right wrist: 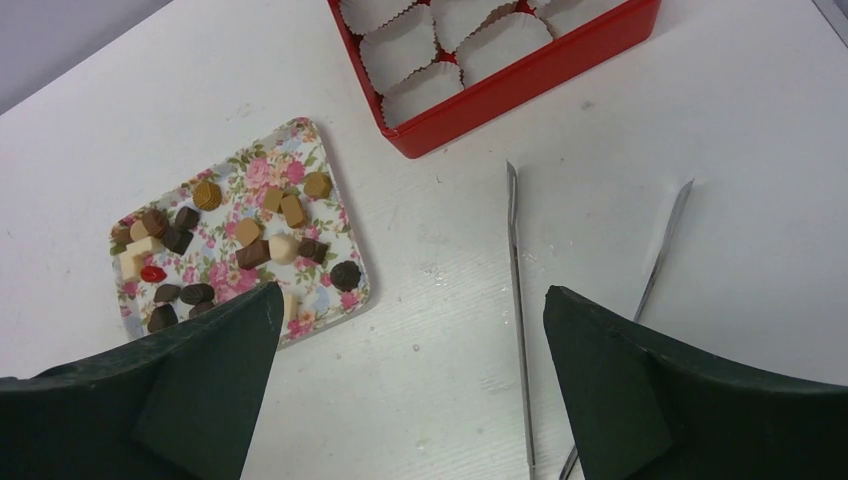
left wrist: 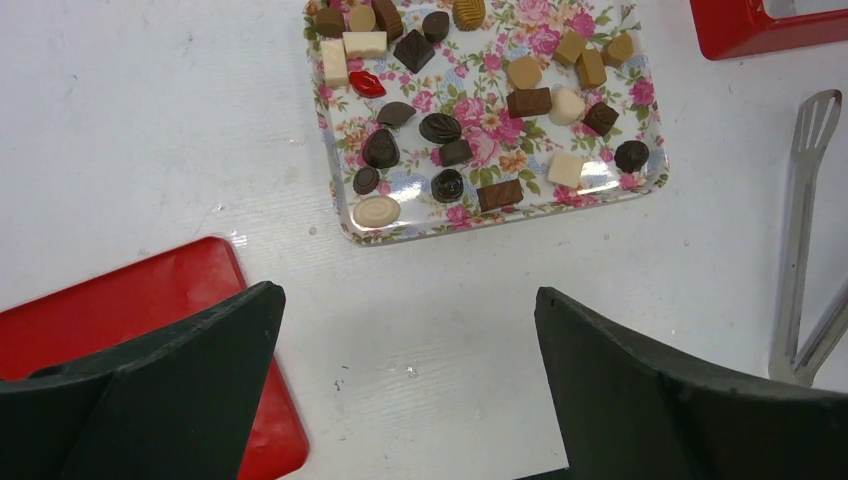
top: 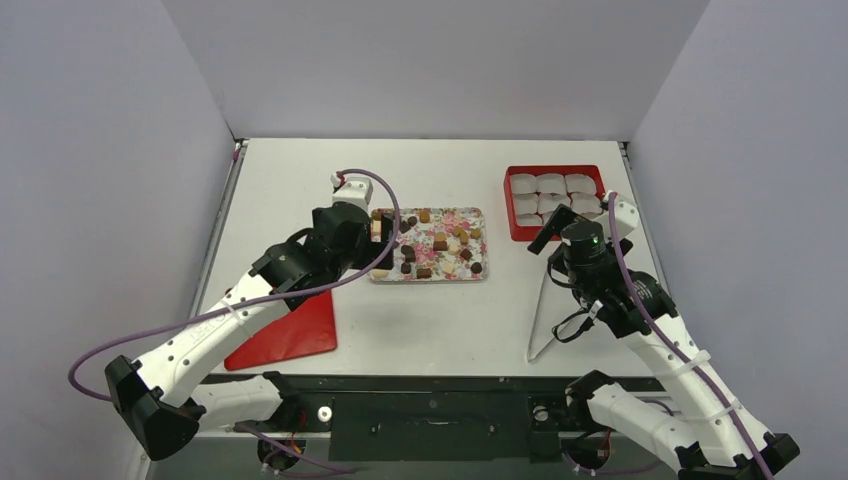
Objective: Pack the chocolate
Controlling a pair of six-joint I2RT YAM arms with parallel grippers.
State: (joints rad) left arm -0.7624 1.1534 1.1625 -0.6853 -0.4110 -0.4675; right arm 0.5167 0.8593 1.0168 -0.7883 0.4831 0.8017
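The chocolate (left wrist: 447,185), in dark brown, tan and cream pieces with one red lip-shaped piece among them, lies scattered on the flowered tray (left wrist: 485,140) near the middle of the table (top: 440,320). No piece is held.

The left end effector (left wrist: 405,298) hangs at the tray's left end with its jaws spread wide and nothing between them. The right end effector (right wrist: 412,295) is well to the right of the tray, and it too is spread wide and empty.

To the right of the tray and slightly farther back sits a red box (right wrist: 520,88) lined with white paper cups (right wrist: 400,45); the cups in view hold nothing. Metal tongs (right wrist: 516,300) lie on the table to the right of the tray, on its near side. A flat red lid (left wrist: 130,300) rests to the tray's near left, apart from it.
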